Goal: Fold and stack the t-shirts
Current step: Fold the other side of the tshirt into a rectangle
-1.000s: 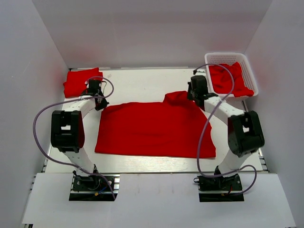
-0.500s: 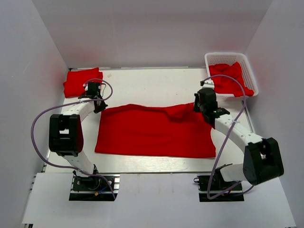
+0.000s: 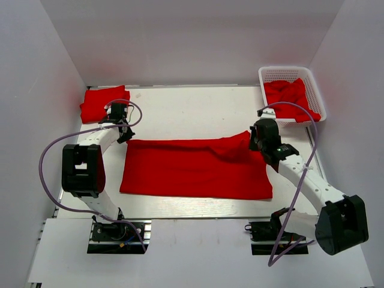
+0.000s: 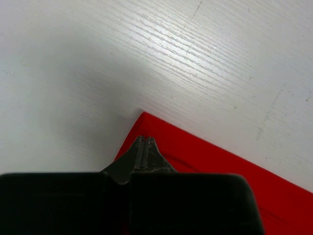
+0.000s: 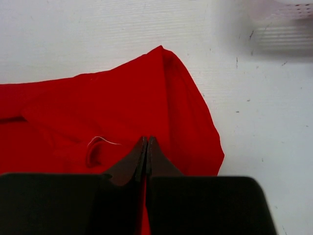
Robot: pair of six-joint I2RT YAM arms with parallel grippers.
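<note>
Lying flat on table (image 3: 180, 108), spread t-shirt (image 3: 195, 168). Left gripper (image 4: 143, 140) clamped tight on its far-left corner; right gripper (image 5: 146, 140) clamped tight on its far-right corner

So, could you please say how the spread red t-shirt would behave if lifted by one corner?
Probably floppy: the spread t-shirt bunches and creases by the right gripper. Likely light, since it lies thin and flat on the table.

Bare desk (image 3: 192, 111) runs across the far middle, between folded shirt (image 3: 99, 105) at far left and basket (image 3: 285, 72) (a shirt (image 3: 291, 96) inside) at far right; the spread shirt (image 3: 192, 171) covers the centre.
</note>
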